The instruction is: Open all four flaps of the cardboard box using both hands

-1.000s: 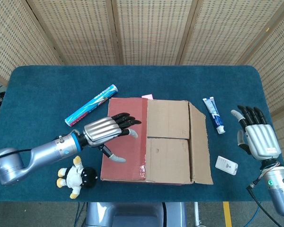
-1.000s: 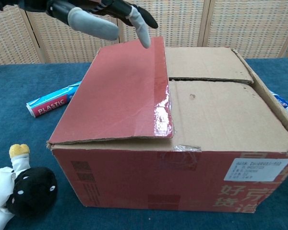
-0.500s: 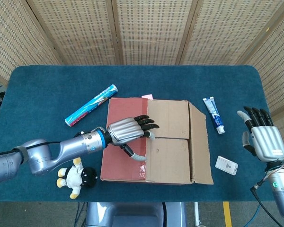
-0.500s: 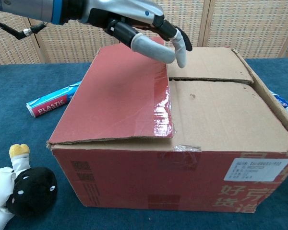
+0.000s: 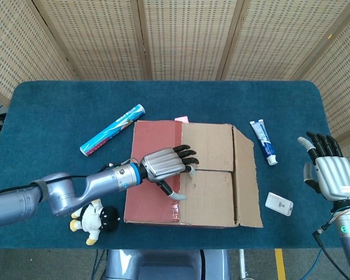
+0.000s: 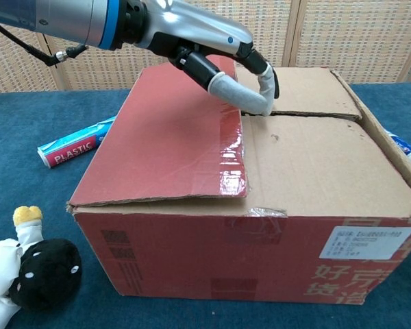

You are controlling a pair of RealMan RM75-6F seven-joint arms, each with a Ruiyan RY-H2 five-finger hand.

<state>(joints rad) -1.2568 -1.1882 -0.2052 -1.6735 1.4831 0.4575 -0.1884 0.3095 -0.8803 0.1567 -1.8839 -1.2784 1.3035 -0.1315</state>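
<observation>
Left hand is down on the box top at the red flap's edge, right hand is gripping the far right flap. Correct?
Not quite. The left hand is at the red flap edge on the cardboard box, but the right hand grips nothing: the head view shows it open, well clear of the box.

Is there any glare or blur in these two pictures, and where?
Chest view: strong glare on the glossy tape strip along the red flap edge; the plush toy near the lens looks slightly soft. Head view: even light, sharp, a faint shine on the same tape.
</observation>
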